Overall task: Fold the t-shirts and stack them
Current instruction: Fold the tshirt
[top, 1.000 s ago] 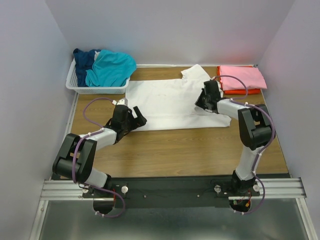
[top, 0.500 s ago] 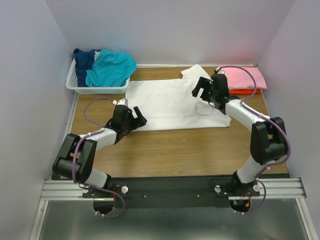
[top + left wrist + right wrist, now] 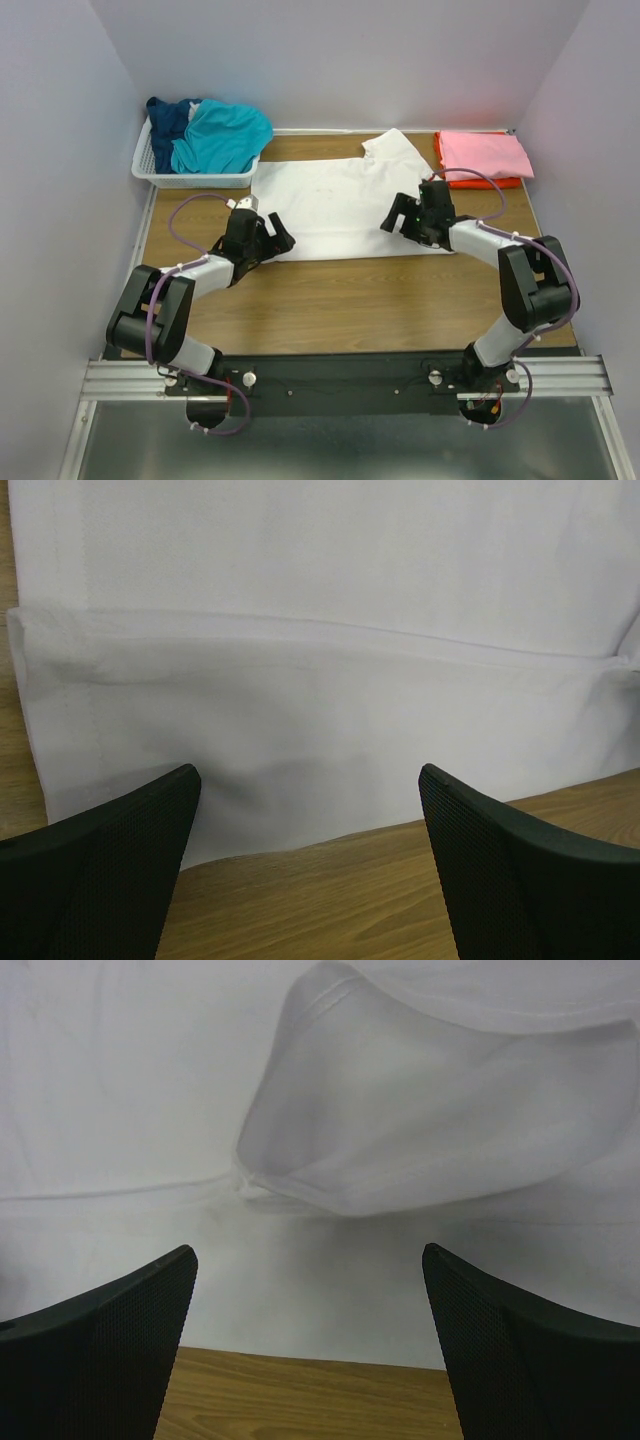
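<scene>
Two claws stand at the near edge of the white t-shirt (image 3: 340, 200), which lies spread across the middle of the tabletop (image 3: 350, 300).

Risks:
1. Either claw may pinch only the top layer. The left wrist view shows an overlapped band of cloth (image 3: 300, 710) along the near hem, and the right wrist view shows a sleeve (image 3: 430, 1110) doubled back over the body. A single-layer grasp would, in my judgement, pull these layers apart rather than carry the fold over.
2. Fingers descending short of the cloth edge may scrape the wood and push the hem into a ridge.
3. Uneven lifting by the two arms would skew the fold, since the garment looks limp and likely to drag.

Claw condition:
- **Left claw** (image 3: 276, 240): the jaws are spread wide and hold nothing. The fingertips are over the near-left hem, where cloth meets wood. Contact with the cloth cannot be confirmed.
- **Right claw** (image 3: 400, 215): the jaws are equally wide and hold nothing. It is poised over the near-right part of the shirt, just below the sleeve. Contact is likewise unconfirmed.

Other items:
- A teal t-shirt (image 3: 225, 135) and a navy t-shirt (image 3: 165, 115) sit crumpled in the white basket (image 3: 190, 180) at the far left corner.
- A folded pink t-shirt (image 3: 485, 155) lies on a folded orange t-shirt (image 3: 490, 183) at the far right, just beside the white one's raised sleeve.
</scene>
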Robot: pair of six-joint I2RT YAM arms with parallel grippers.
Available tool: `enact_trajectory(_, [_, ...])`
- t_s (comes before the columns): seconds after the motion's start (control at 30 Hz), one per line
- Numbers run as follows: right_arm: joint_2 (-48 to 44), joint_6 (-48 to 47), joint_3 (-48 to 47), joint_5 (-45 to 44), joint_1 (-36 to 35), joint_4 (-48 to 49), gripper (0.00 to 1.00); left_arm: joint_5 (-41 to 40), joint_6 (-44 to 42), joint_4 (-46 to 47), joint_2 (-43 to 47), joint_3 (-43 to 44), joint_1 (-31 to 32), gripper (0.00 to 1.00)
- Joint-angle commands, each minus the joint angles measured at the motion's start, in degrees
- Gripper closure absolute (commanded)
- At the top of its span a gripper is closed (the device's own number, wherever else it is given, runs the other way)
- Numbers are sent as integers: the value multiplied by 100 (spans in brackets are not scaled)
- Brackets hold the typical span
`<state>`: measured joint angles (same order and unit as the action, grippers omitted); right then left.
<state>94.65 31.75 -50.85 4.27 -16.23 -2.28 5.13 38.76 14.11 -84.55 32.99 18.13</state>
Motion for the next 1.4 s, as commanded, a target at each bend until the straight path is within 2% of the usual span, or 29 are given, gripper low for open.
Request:
enact_trajectory(0.0, [211, 104, -100, 56, -29, 176, 0, 164, -53, -242, -193, -47, 6, 2])
enact_trajectory(0.27, [809, 139, -548, -128, -29, 413, 0, 155, -71, -277, -140, -56, 6, 2])
enact_trajectory(0.97, [1310, 7, -1287, -251, -29, 448, 0, -38, -141, -646, 211, -30, 6, 2])
enact_trajectory(1.37, [1872, -204, -2428, -173, -29, 474, 0, -170, -185, -857, 325, -21, 6, 2])
